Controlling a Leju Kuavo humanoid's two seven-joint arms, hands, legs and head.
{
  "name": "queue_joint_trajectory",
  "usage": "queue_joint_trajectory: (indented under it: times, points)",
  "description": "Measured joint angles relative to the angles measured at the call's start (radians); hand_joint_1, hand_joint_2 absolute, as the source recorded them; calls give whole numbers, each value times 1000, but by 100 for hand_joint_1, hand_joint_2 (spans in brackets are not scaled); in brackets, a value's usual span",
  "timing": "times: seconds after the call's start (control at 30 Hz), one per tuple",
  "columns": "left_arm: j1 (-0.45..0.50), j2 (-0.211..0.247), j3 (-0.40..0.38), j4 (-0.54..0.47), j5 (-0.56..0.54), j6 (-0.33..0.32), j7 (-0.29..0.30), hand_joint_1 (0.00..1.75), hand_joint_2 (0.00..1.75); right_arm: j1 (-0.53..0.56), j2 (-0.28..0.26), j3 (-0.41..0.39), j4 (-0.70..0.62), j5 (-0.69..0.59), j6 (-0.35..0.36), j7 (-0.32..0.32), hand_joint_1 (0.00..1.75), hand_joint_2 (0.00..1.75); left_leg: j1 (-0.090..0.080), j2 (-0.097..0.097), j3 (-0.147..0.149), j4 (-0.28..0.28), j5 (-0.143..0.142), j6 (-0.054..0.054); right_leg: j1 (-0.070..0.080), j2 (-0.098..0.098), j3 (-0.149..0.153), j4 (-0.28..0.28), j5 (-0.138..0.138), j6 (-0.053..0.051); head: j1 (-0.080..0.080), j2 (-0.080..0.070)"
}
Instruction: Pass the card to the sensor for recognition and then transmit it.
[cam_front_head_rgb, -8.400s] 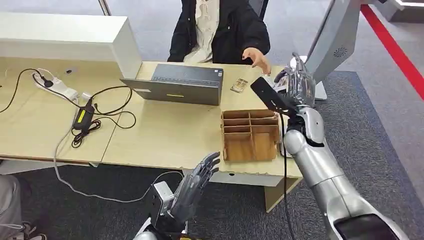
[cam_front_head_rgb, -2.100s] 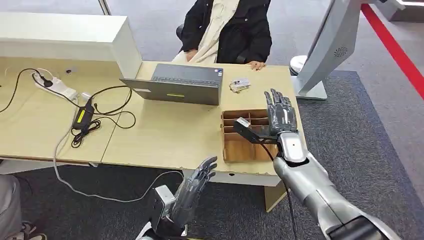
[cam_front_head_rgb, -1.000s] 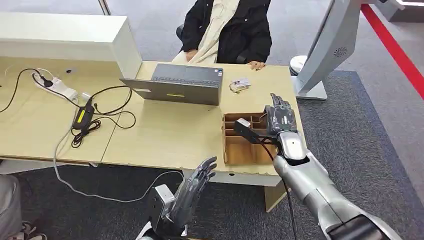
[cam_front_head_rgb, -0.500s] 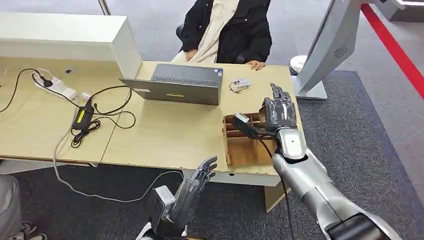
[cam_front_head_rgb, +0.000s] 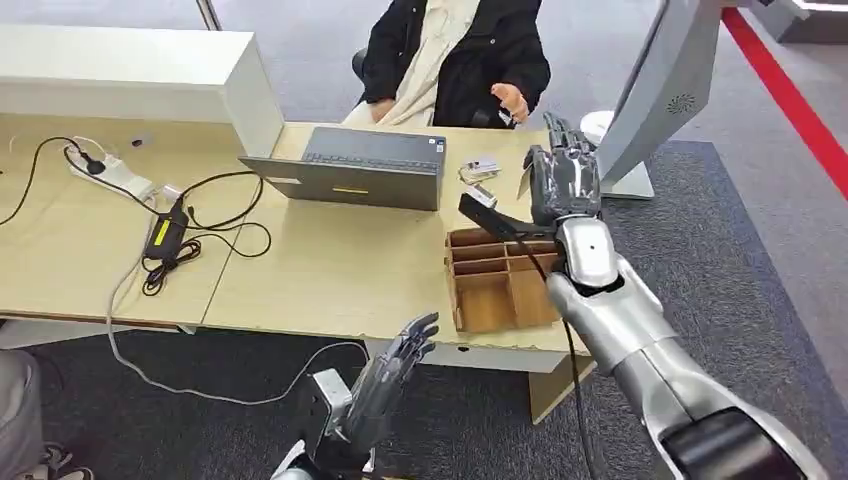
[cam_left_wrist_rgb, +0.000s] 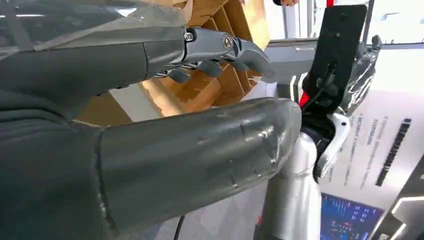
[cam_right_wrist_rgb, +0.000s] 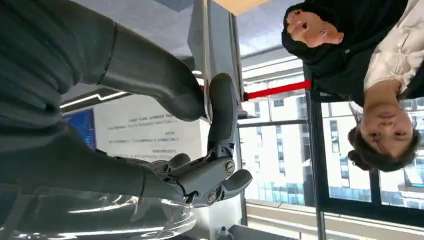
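Right hand (cam_front_head_rgb: 563, 180) pinching edge-on card (cam_right_wrist_rgb: 205, 60)

**Right arm raised and holding, left arm low and empty**

You had the right arm stretched forward and up, forearm rising from the lower right of the head view, wrist straight. The right hand (cam_front_head_rgb: 563, 180) stood upright with its back toward the head camera and fingers pointing up. In the right wrist view its thumb (cam_right_wrist_rgb: 222, 107) and a finger pinched a thin white card (cam_right_wrist_rgb: 205, 60) edge-on, the remaining fingers (cam_right_wrist_rgb: 220, 182) loosely curled. Your left arm stayed low at the bottom of the head view, the left hand (cam_front_head_rgb: 390, 375) tilted forward, fingers extended and slightly apart, holding nothing. The left wrist view showed those fingers (cam_left_wrist_rgb: 225, 47) gently bent.
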Motion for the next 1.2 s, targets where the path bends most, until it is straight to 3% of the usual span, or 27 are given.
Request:
queue_joint_trajectory:
  times: [0.37,0.6,1.2]
  points:
    - [-12,-11,-2,7,4,-26,-4,0,0,-24,-4,2,5,-18,38,2,175,175,0,0,0,0,0,0,0,0,0,0,0,0,0,0]
    - [-34,-25,-6,27,15,-82,-20,0,0,-131,18,6,118,-49,24,-10,175,175,0,0,0,0,0,0,0,0,0,0,0,0,0,0]
    - [-51,-45,-27,66,45,-89,-24,0,0,-223,72,9,341,-87,19,36,175,175,0,0,0,0,0,0,0,0,0,0,0,0,0,0]
